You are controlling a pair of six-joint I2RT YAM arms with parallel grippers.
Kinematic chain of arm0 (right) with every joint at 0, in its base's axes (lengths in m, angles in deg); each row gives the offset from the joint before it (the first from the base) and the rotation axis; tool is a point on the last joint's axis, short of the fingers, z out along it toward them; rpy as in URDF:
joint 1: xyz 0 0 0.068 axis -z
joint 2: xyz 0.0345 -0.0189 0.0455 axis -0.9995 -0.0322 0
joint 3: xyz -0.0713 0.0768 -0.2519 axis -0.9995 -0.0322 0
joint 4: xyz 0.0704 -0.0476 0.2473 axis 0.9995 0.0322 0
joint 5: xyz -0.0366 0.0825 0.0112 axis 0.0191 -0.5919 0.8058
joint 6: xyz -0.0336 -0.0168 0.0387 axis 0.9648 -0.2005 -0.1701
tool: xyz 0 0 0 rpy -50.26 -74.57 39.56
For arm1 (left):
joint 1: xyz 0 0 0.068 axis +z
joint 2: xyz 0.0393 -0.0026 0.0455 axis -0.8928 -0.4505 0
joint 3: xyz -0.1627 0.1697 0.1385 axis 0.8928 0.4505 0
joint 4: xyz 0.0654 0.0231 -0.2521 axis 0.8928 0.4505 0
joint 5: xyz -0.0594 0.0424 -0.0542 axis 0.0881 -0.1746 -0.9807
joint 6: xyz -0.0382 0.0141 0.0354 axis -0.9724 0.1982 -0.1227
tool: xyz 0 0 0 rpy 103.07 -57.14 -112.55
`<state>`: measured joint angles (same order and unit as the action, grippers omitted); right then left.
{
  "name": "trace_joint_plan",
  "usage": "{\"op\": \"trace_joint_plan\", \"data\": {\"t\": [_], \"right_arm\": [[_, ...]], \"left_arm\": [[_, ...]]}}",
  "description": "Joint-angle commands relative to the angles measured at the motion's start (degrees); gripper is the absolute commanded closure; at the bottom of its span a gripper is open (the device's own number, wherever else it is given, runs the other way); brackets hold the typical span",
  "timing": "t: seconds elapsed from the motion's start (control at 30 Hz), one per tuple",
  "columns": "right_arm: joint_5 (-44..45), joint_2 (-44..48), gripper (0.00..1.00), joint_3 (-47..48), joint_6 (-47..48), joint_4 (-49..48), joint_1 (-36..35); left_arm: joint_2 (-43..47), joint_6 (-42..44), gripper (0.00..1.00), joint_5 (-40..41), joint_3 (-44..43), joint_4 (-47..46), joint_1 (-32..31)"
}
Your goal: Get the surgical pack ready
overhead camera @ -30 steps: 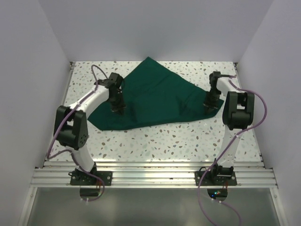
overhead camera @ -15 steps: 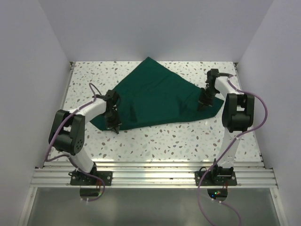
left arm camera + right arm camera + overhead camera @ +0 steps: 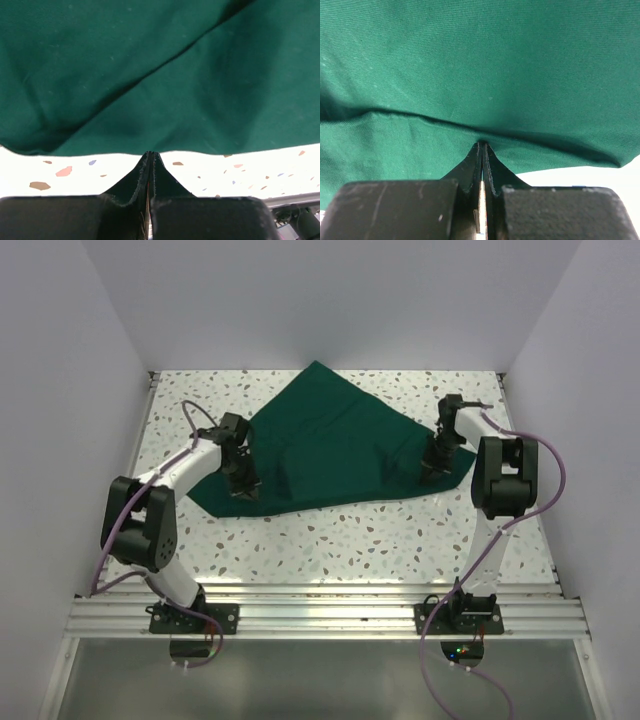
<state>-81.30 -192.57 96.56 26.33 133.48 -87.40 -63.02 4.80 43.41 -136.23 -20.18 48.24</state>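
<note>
The surgical pack [image 3: 330,445] is a dark green fabric drape spread loosely on the speckled table, with a peak toward the back wall and a raised lump in its middle. My left gripper [image 3: 245,490] is shut, its tips over the drape's near left edge [image 3: 150,75]; the left wrist view shows the left gripper [image 3: 151,153] right at that hem. My right gripper [image 3: 428,472] is shut on a fold at the drape's right side. In the right wrist view the cloth [image 3: 470,60] tents up from the right gripper [image 3: 482,144]. Whatever lies under the drape is hidden.
White walls close in the table [image 3: 380,530] at the left, right and back. A metal rail [image 3: 320,605] with both arm bases runs along the near edge. Purple cables loop off each arm.
My left gripper closed, dropped to the drape's near left edge, then moved back a little toward the far side. My right gripper shifted slightly left, still shut on the cloth.
</note>
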Motion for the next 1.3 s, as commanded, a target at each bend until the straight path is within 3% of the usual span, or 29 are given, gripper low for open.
{"op": "trace_joint_plan", "data": {"t": [0.0, 0.37, 0.63, 0.83, 1.07, 1.27], "right_arm": [[0.87, 1.08, 1.00, 1.87, 0.32, 1.70, 0.04], [1.93, -0.58, 1.00, 0.19, 1.20, 1.18, 0.04], [-0.27, 2.85, 1.00, 3.88, 0.93, 3.46, 0.04], [-2.12, 1.53, 1.00, 3.97, 0.41, 3.38, 0.04], [0.33, -0.14, 1.00, 4.85, 0.93, 3.64, 0.04], [4.82, -2.86, 1.00, 5.99, 0.58, 3.28, 0.39]], "left_arm": [[-3.08, 0.87, 1.00, 0.19, 1.76, -2.83, 0.92], [-8.17, 4.21, 1.00, 4.32, 8.89, -7.32, 3.91], [-0.01, 4.48, 1.00, 5.99, 1.07, 0.23, 4.26], [-1.41, 4.65, 1.00, 6.69, 1.50, 2.08, 4.44], [0.08, 4.57, 1.00, 5.73, 3.26, 2.17, 4.52], [-5.80, 5.88, 1.00, 7.57, 8.09, -1.78, 5.40]]}}
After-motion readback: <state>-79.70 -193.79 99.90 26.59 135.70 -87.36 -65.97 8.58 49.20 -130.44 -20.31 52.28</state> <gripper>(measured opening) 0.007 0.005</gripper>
